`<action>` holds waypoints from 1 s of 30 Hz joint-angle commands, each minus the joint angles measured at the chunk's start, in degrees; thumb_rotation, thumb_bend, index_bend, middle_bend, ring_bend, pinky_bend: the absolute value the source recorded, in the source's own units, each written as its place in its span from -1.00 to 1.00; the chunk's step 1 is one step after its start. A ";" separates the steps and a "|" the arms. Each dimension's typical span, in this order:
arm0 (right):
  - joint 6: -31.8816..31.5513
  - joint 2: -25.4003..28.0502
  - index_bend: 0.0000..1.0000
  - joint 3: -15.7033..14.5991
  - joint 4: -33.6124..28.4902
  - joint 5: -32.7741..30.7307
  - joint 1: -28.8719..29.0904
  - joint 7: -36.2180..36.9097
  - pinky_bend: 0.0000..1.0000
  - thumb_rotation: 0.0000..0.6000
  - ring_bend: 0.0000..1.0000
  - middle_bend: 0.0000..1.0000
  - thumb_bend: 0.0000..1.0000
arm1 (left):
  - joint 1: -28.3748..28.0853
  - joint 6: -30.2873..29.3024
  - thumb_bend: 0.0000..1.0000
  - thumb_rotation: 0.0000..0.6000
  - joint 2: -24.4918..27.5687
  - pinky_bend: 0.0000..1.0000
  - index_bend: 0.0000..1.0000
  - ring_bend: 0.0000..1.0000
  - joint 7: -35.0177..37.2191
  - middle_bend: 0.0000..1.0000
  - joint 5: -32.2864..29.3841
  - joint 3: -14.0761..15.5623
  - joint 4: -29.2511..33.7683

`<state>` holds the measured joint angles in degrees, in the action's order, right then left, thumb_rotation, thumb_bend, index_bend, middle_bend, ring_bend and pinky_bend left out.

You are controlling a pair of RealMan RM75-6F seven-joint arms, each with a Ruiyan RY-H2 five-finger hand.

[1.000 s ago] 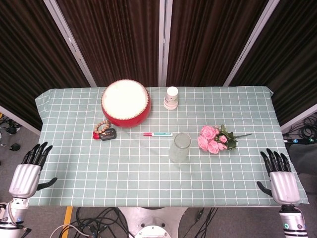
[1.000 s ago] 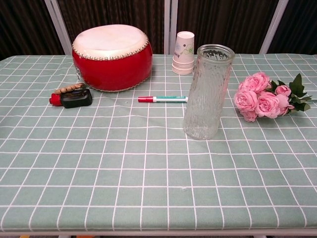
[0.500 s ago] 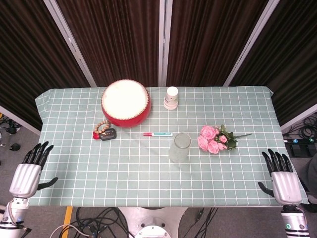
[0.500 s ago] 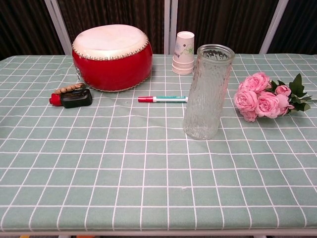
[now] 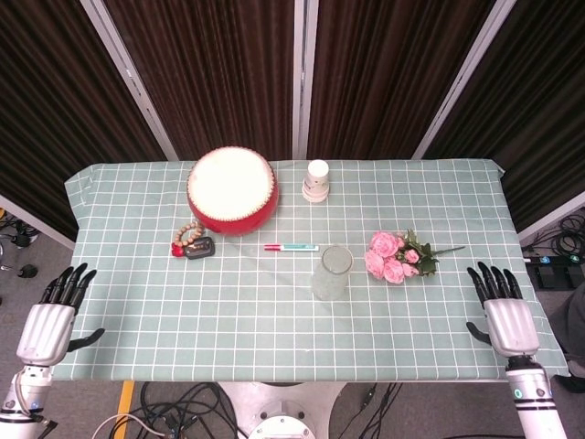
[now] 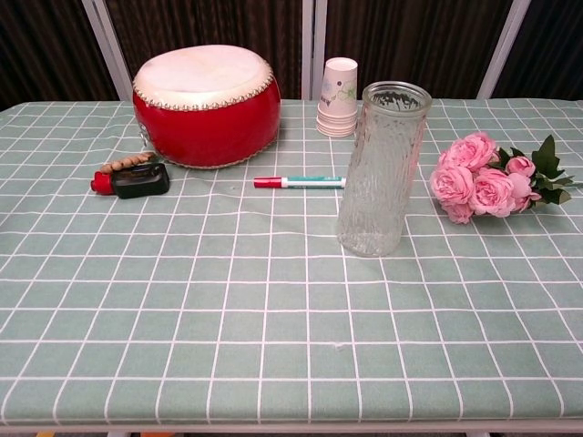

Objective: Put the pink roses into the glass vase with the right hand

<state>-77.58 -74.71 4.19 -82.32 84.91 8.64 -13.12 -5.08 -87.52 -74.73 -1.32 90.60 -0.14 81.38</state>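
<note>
the bunch of pink fabric roses with green leaves (image 5: 398,257) lies flat on the table at about 3 o'clock from the tall ribbed clear glass vase (image 6: 382,169), near it but apart. its long axis runs left to right, with a slight upward tilt in the head view: blooms toward the vase at 9 o'clock, thin stem tip out toward 3 o'clock. the vase stands upright near the table's middle, with nothing in it.

the right hand (image 5: 503,311) hovers over the near right corner of the table, at roughly 4 o'clock from the roses and well apart from them, fingers spread wide and holding nothing. the left hand (image 5: 52,318) hangs off the near left corner, fingers likewise spread and holding nothing.

the table wears a pale green cloth with a white grid (image 6: 273,300). at 10 o'clock from the vase lies a red-capped marker pen (image 6: 299,182), beyond it a stack of white paper cups (image 6: 338,96). a red drum with a white skin (image 6: 206,105) sits at 10 o'clock, with a small black object and wooden beads (image 6: 132,177) beside it. dark ribbed curtains with pale metal posts (image 5: 302,73) back the scene.
</note>
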 commanded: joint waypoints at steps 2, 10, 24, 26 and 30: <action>4.86 -4.61 -1.00 3.36 3.63 -2.09 5.13 -3.33 -1.00 1.00 -1.00 -1.00 -0.82 | 0.01 -0.04 -1.00 1.00 -0.22 -0.69 -0.86 -1.00 0.49 -1.00 0.03 0.01 -0.30; 14.86 -9.59 -1.00 6.32 7.94 -7.59 12.86 -7.23 -1.00 1.00 -1.00 -1.00 -0.83 | 0.25 0.32 -1.00 1.00 0.05 -0.69 -0.86 -1.00 1.69 -1.00 -1.02 -0.18 -1.44; 22.50 -15.03 -1.00 7.40 13.14 -13.64 19.72 -10.14 -1.00 1.00 -1.00 -1.00 -0.92 | 0.53 -0.58 -1.00 1.00 0.27 -0.69 -0.86 -1.00 2.70 -1.00 -0.88 -0.43 -2.43; 23.12 -15.88 -1.00 7.34 14.00 -14.38 20.36 -10.34 -1.00 1.00 -1.00 -1.00 -0.93 | 0.51 -0.32 -1.00 1.00 0.42 -0.69 -0.86 -1.00 2.64 -1.00 -0.75 -0.19 -2.35; 23.73 -17.70 -1.00 7.47 16.60 -15.10 21.66 -9.79 -1.00 1.00 -1.00 -1.00 -0.93 | 0.54 0.07 -1.00 1.00 0.38 -0.69 -0.86 -1.00 2.27 -1.00 -0.59 0.22 -2.63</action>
<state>-54.24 -91.71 11.56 -66.54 70.22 29.72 -23.17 -4.54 -87.49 -74.33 0.95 90.02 0.06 78.78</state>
